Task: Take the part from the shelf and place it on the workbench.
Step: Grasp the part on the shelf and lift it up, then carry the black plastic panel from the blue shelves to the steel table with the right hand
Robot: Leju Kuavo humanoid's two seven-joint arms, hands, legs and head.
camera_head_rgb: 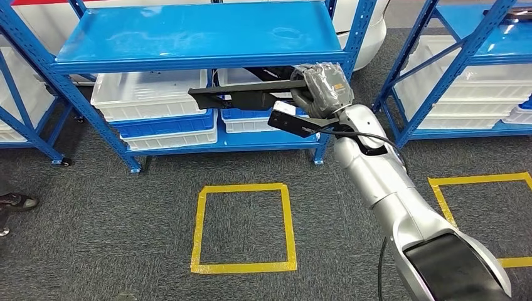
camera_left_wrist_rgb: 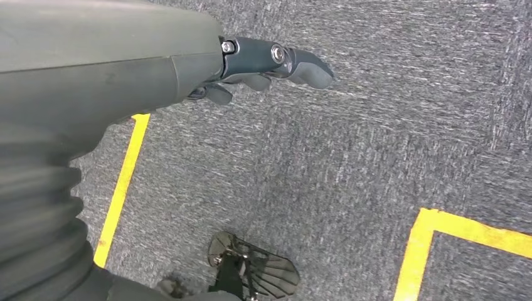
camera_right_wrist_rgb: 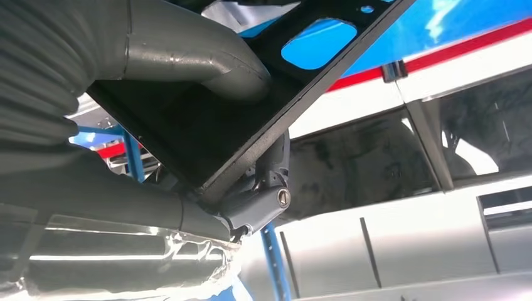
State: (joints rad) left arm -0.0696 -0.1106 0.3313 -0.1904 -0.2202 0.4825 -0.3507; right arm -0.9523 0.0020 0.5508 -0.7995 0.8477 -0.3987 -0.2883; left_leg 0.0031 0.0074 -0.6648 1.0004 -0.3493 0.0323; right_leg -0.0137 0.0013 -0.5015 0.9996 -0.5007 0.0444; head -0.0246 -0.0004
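A long flat black part (camera_head_rgb: 241, 95) sticks out level to the left, just under the edge of the blue shelf board (camera_head_rgb: 194, 34). My right hand (camera_head_rgb: 321, 89) grips its right end, in front of the shelf. In the right wrist view the thick thumb (camera_right_wrist_rgb: 207, 63) presses on the black part (camera_right_wrist_rgb: 207, 132), which has cut-out holes, and darker fingers (camera_right_wrist_rgb: 257, 204) clamp it from the other side. My left hand (camera_left_wrist_rgb: 251, 69) hangs over the grey carpet with its fingers loosely bent and nothing in it.
The blue rack holds white bins (camera_head_rgb: 150, 94) and blue bins (camera_head_rgb: 166, 125) on its lower level. A second blue rack (camera_head_rgb: 464, 69) stands at the right. Yellow tape squares (camera_head_rgb: 244, 229) mark the grey carpet. A person's shoe (camera_head_rgb: 17, 201) is at the left edge.
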